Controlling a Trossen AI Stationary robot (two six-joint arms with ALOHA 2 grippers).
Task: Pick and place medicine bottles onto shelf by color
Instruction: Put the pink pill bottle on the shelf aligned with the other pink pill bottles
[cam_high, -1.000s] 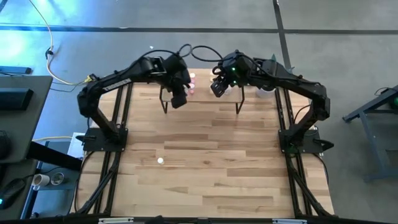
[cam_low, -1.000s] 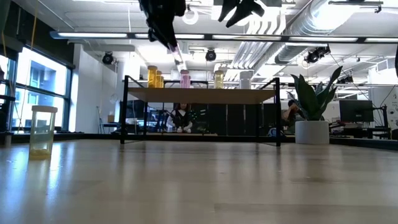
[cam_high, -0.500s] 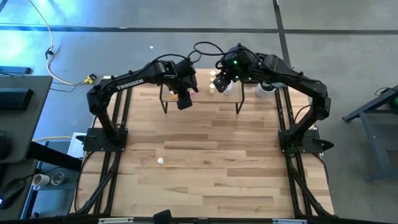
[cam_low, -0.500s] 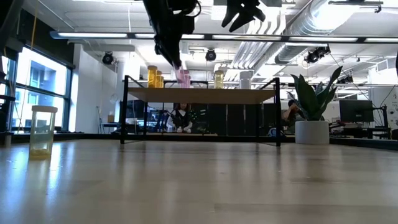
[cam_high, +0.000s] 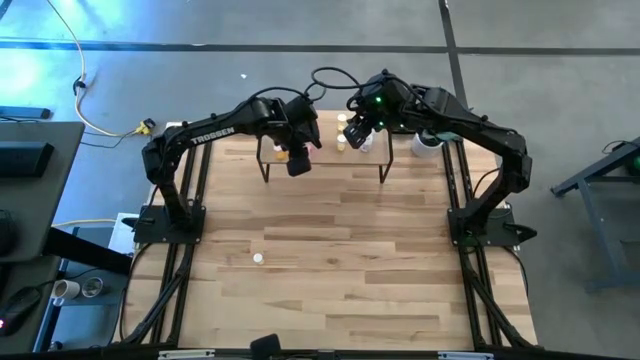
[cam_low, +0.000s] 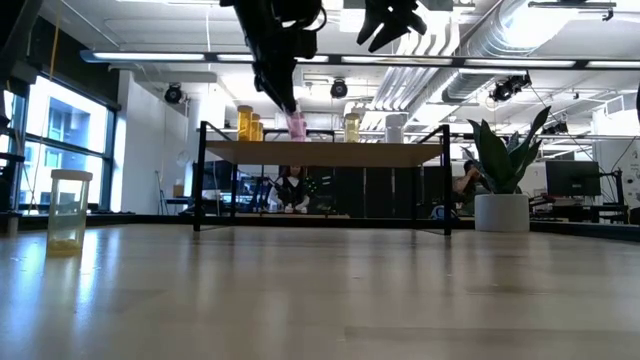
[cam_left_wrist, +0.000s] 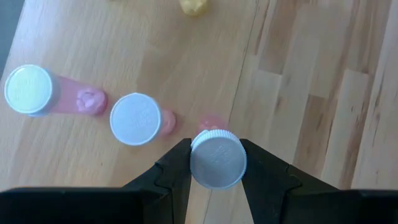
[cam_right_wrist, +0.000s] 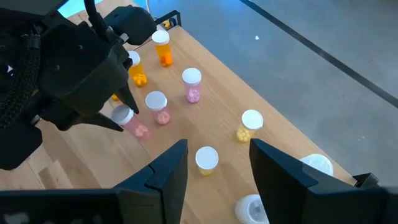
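Seen from above, the left gripper (cam_high: 297, 158) has been lowered over the shelf (cam_high: 322, 150) from where it hung a second ago, and little movement is shown over the last half second; the right gripper (cam_high: 357, 132) hangs over the shelf's far side, while one stray bottle (cam_high: 258, 258) is left on the worktop (cam_high: 330, 250). "TROSSEN" can be read in white on the left arm's link. In the low view, a pink bottle (cam_low: 297, 124) is seen lowered from above the shelf top to just about its level, in line with the bottles already standing there; the placement is judged nearly complete, with release remaining. In the left wrist view, the fingers (cam_left_wrist: 176, 171) are clamped on the white cap of that bottle, beside two other pink bottles (cam_left_wrist: 135, 119). In the right wrist view, the right fingers (cam_right_wrist: 171, 171) stand apart and empty above yellow bottles (cam_right_wrist: 250, 123). No label text can be read on any bottle.
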